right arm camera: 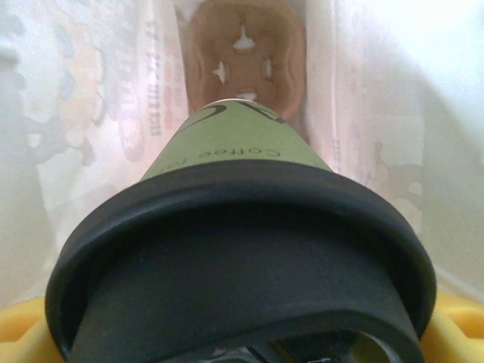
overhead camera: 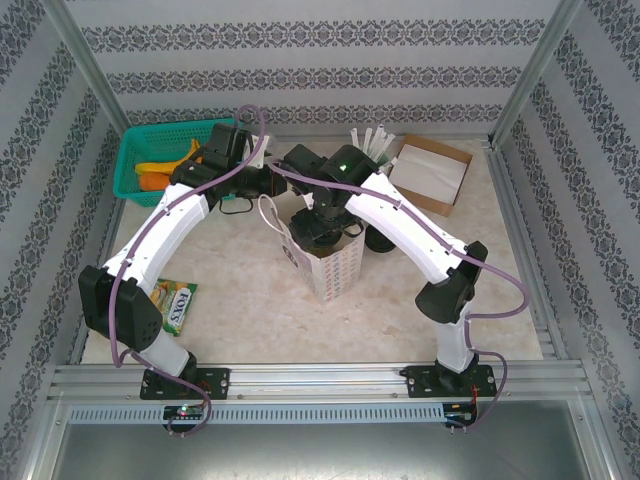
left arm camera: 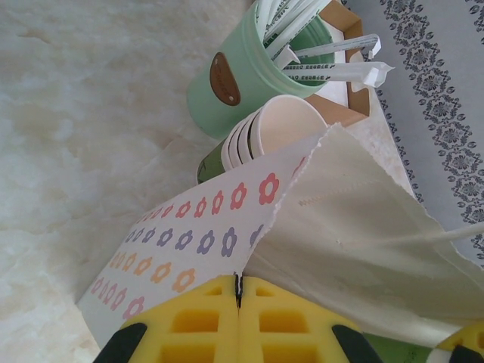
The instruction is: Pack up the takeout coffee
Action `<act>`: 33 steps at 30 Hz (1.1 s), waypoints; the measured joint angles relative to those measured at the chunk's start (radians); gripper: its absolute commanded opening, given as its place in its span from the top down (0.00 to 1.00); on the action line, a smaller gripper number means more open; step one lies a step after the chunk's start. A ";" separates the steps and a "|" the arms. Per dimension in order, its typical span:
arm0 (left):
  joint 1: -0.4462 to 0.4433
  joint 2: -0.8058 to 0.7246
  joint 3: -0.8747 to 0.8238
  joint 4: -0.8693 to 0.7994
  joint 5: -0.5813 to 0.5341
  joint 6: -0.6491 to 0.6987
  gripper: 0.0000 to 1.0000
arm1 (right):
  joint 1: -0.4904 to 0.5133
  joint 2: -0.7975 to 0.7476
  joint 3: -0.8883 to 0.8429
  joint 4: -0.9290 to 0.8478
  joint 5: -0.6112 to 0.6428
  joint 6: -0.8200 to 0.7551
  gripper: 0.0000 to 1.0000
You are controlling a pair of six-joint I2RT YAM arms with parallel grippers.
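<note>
The takeout coffee [right arm camera: 240, 249], a green cup under a black lid, hangs inside the flower-printed paper bag [overhead camera: 332, 262]. My right gripper [overhead camera: 322, 224] is shut on it, with yellow fingers [right arm camera: 21, 333] showing on either side of the lid. Below the cup, a brown cardboard cup carrier [right arm camera: 246, 53] lies on the bag's bottom; I cannot tell whether the cup touches it. My left gripper [left arm camera: 239, 278] is shut on the bag's top edge [left arm camera: 283, 193] and holds the mouth open.
A stack of lidless cups [left arm camera: 274, 130] and a green holder of wrapped straws [left arm camera: 238, 72] stand just behind the bag. A green basket [overhead camera: 150, 150] sits back left, a cardboard box [overhead camera: 432, 175] back right, and a snack packet [overhead camera: 178, 305] front left.
</note>
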 measured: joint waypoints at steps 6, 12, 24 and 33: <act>0.000 -0.005 0.000 0.000 0.002 0.026 1.00 | -0.026 0.000 -0.015 -0.011 0.002 0.005 0.24; 0.000 -0.007 0.000 0.000 0.026 0.036 1.00 | -0.025 0.023 0.002 -0.035 -0.003 -0.010 0.25; 0.000 -0.007 0.001 -0.001 0.026 0.036 1.00 | -0.026 0.100 0.011 -0.035 -0.028 -0.098 0.25; 0.000 -0.007 0.013 -0.005 0.017 0.035 1.00 | -0.045 0.099 -0.060 -0.035 -0.032 -0.111 0.25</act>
